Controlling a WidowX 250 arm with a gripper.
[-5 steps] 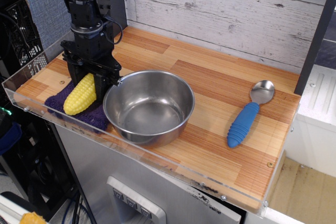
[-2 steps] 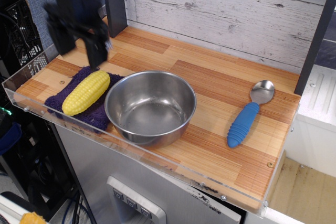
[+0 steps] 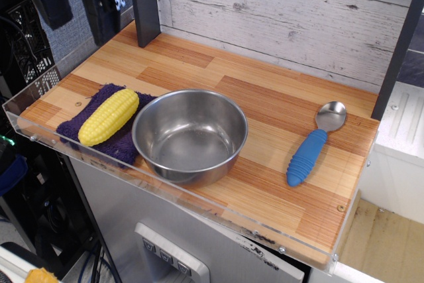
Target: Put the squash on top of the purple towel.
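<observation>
The squash [image 3: 108, 117], a yellow corn-cob toy, lies flat on the dark purple towel [image 3: 79, 128] at the front left of the wooden counter, right beside the steel bowl [image 3: 189, 134]. My gripper [image 3: 81, 6] is raised high at the top left, well above and behind the towel. Its two black fingers hang apart with nothing between them, so it is open and empty.
A blue-handled spoon [image 3: 309, 151] lies at the right of the counter. A clear acrylic lip [image 3: 165, 193] runs along the front and left edges. A dark post [image 3: 144, 4] stands at the back left, against the white plank wall.
The gripper let go of the squash, which settled flat on the towel. The gripper then rose up and back to the left, away from it.
</observation>
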